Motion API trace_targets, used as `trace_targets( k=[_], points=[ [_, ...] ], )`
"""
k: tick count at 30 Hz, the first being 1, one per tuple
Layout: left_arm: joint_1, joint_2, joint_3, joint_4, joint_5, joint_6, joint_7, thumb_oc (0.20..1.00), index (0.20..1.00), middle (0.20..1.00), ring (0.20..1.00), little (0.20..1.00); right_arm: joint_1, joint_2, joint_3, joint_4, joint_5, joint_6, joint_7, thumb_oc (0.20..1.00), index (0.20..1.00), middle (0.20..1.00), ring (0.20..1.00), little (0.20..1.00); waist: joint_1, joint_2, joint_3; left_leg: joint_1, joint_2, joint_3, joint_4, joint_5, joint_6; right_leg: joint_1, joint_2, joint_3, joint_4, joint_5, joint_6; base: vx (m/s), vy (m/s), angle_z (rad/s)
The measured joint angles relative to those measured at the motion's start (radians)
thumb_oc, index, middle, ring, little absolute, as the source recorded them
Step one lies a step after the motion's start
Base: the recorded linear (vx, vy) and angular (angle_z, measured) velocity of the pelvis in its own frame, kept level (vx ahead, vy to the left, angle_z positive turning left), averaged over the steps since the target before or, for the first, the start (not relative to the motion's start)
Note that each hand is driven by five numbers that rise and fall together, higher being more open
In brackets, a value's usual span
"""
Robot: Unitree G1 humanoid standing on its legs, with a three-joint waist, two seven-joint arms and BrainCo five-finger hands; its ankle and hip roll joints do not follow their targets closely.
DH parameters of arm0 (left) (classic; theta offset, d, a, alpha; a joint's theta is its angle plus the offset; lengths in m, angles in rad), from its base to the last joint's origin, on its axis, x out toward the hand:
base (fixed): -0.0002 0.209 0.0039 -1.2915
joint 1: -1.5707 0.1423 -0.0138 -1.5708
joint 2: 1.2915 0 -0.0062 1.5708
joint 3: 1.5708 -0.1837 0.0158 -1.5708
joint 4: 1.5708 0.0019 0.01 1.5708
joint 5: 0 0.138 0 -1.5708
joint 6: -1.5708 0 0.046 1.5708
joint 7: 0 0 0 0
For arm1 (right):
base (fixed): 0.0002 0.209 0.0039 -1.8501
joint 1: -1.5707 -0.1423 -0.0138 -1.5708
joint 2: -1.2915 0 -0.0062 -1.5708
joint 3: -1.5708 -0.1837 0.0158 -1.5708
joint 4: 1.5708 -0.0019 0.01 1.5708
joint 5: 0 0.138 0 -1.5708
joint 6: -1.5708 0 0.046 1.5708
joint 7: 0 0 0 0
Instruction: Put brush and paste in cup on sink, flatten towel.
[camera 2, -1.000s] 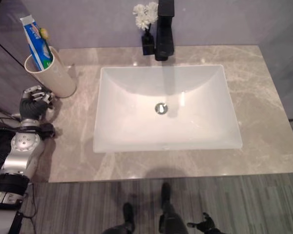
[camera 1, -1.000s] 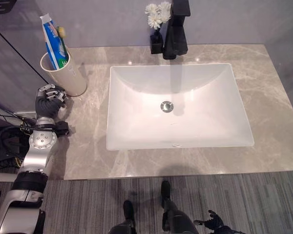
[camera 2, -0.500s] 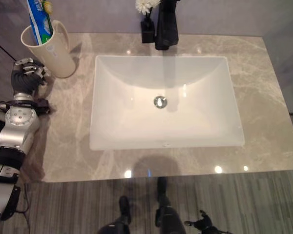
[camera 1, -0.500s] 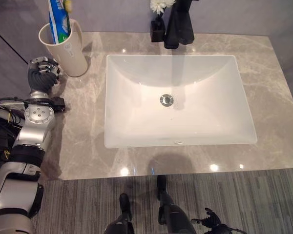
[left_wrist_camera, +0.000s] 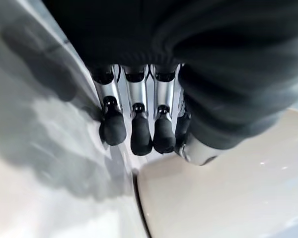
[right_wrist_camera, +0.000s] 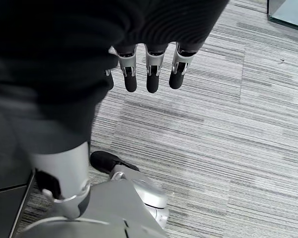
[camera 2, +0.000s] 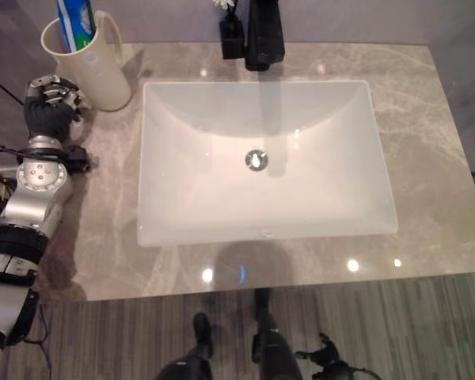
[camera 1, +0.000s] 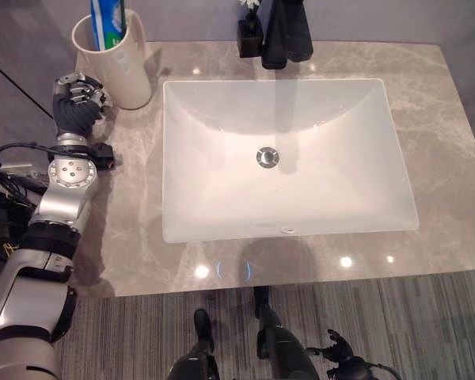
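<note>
Silver-grey arm, dark ribbed-covered left hand (camera 1: 75, 107) (silver fingers, dark tips)

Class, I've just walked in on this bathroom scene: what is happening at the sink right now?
The robot's left hand sits at the counter's left edge beside the cream cup, fingers curled and holding nothing. The cup stands upright left of the white basin, with the toothpaste tube standing in it. The right hand hangs low over the striped floor, fingers relaxed. A black faucet stands behind the basin.
</note>
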Motion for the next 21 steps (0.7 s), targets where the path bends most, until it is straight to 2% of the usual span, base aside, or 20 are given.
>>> trace_targets(
  k=[3, 6, 7, 10, 15, 21],
  points=[
    [0.012, -0.001, -0.001, 0.000, 0.002, 0.016, -0.009, 0.200, 0.200, 0.200, 0.200, 0.200, -0.001, 0.000, 0.000, 0.002, 0.000, 0.000, 0.000, 1.000, 1.000, 1.000, 1.000, 1.000, -0.001, 0.000, 0.000, 0.013, 0.003, 0.000, 0.000, 0.000, 0.000, 0.013, 0.001, -0.001, 0.000, 0.000, -0.001, 0.02, -0.035, -0.02],
    [0.167, 0.002, 0.055, -0.155, 0.004, 0.024, -0.024, 0.200, 0.200, 0.200, 0.200, 0.200, -0.009, -0.001, -0.003, -0.001, -0.001, 0.001, 0.000, 1.000, 1.000, 1.000, 1.000, 1.000, 0.005, 0.003, -0.001, 0.030, 0.006, 0.002, 0.000, 0.001, -0.002, 0.030, 0.001, -0.004, -0.001, -0.009, -0.001, 0.00, -0.027, 0.00],
    [0.258, 0.001, 0.102, -0.232, 0.005, 0.018, -0.036, 0.200, 0.200, 0.200, 0.200, 0.200, -0.008, -0.002, -0.006, -0.007, -0.001, 0.001, 0.000, 1.000, 1.000, 1.000, 1.000, 1.000, 0.004, 0.006, -0.003, 0.034, 0.006, 0.005, 0.000, 0.002, -0.002, 0.032, 0.001, -0.003, -0.001, -0.017, 0.002, -0.01, -0.032, -0.01],
    [0.396, -0.009, 0.172, -0.324, 0.004, 0.015, -0.053, 0.200, 0.200, 0.200, 0.200, 0.200, -0.002, -0.002, -0.011, -0.007, -0.002, 0.002, 0.002, 1.000, 1.000, 1.000, 1.000, 1.000, 0.008, 0.018, -0.010, 0.041, 0.008, -0.002, 0.000, 0.002, -0.002, 0.042, 0.003, -0.004, -0.002, -0.020, 0.000, -0.01, -0.008, 0.05],
    [0.459, -0.034, 0.203, -0.354, 0.002, 0.012, -0.082, 0.200, 0.200, 0.200, 0.200, 0.200, 0.002, -0.003, -0.020, -0.002, -0.003, 0.003, 0.004, 1.000, 1.000, 1.000, 1.000, 1.000, 0.036, 0.031, -0.017, 0.040, 0.005, -0.004, 0.000, 0.003, -0.003, 0.042, 0.000, -0.006, -0.008, -0.019, 0.001, -0.03, -0.012, 0.02],
    [0.365, -0.036, 0.164, -0.302, 0.003, 0.021, -0.081, 0.200, 0.200, 0.200, 0.200, 0.200, 0.008, -0.004, -0.021, 0.006, -0.003, 0.001, 0.004, 1.000, 1.000, 1.000, 1.000, 1.000, 0.028, 0.031, -0.023, 0.020, 0.004, -0.004, 0.004, 0.003, -0.003, 0.023, -0.001, -0.005, -0.001, -0.015, 0.001, -0.02, -0.010, 0.00]
  ],
)
